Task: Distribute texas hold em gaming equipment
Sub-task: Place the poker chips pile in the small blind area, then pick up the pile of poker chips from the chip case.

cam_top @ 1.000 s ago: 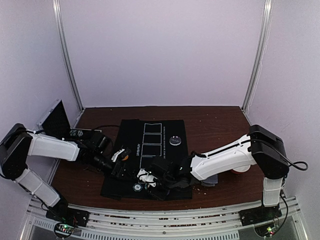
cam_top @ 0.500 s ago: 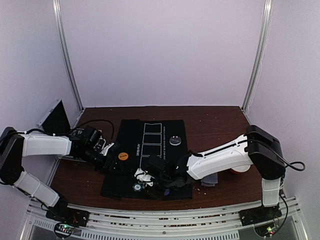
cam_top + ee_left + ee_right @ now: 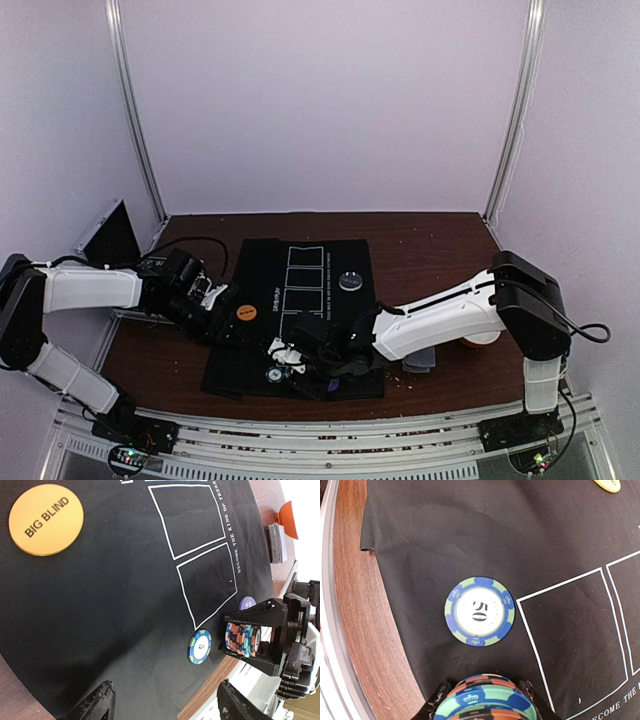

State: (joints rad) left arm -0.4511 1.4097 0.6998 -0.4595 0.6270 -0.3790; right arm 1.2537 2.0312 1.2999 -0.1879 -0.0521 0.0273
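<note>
A brown wood-grain worktop sits inside a booth with pale lavender walls and slim aluminium posts at the back corners. Ribbed metal rails run along the near edge. At the far left a dark flat panel leans tilted.

A black felt poker mat covers the middle of the worktop. It is printed with white card outlines and a line of white lettering along one side. Its near edge stops short of the worktop's edge, leaving a strip of bare wood.

The left end effector hangs open and empty over the mat's left part. An orange "BIG BLIND" disc lies flat on the felt near it.

The right end effector is low over the mat's near edge, its jaws closed on a stack of poker chips in orange, blue and green. Just in front of it a single blue-and-green "50" chip lies flat on the felt, apart from the stack. A purple disc rests on the mat beside that end effector.

A black-and-silver disc sits further back on the mat, right of the card outlines. Off the mat's right side, on bare wood, lies a grey deck of cards, and an orange bowl stands beyond it.
</note>
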